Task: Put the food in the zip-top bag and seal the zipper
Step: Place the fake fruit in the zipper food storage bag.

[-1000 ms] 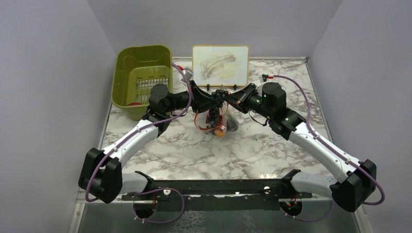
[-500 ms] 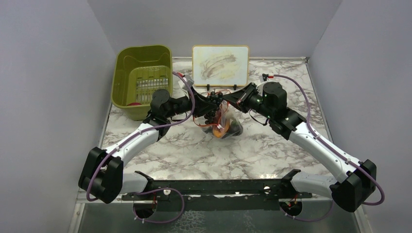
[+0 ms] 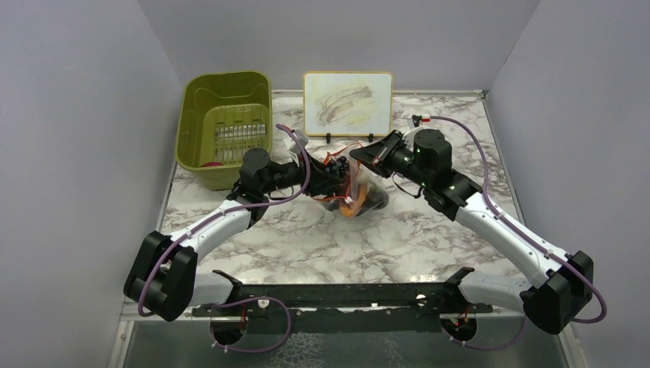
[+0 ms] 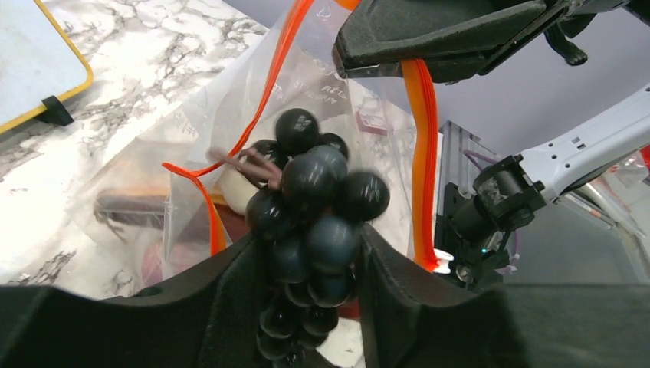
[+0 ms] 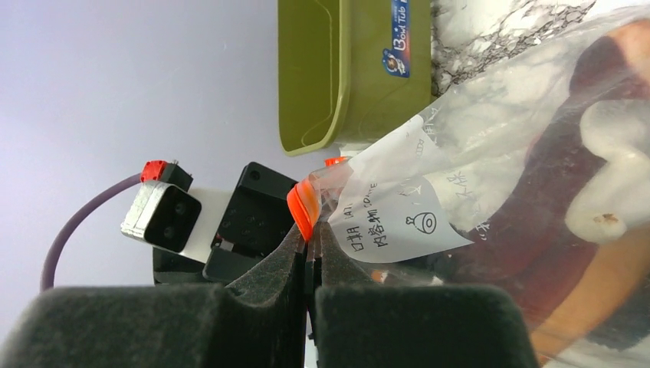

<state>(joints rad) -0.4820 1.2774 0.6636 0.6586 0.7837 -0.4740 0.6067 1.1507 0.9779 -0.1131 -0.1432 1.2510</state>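
**A:** Top view first. The bag (image 3: pixel 366 195) sits mid-table with both claws meeting at its mouth. The left claw (image 3: pixel 335 175) reaches in from nine o'clock and the right claw (image 3: pixel 360 157) from two. The green bin (image 3: pixel 188 146) stands off at ten o'clock.

**B:** Why both arms on one bag?

**A:** I'd say one props the floppy mouth up so the other can feed it. An orange piece (image 3: pixel 351 205) already shows inside.

**B:** And the left wrist view?

**A:** The grapes (image 4: pixel 314 207) fill the gap between the left jaws. The jaws stand partway apart and touch the bunch on both sides. The bunch is poised right at the gaping mouth, with the zipper (image 4: pixel 420 153) running down at three o'clock and its other edge at ten.

**B:** Right wrist?

**A:** The jaws are pressed tight on the zipper's corner, holding the plastic up and open. Pale food (image 5: pixel 613 146) and brown food lie inside at three o'clock. The grapes aren't fully inside yet and the bag isn't sealed.
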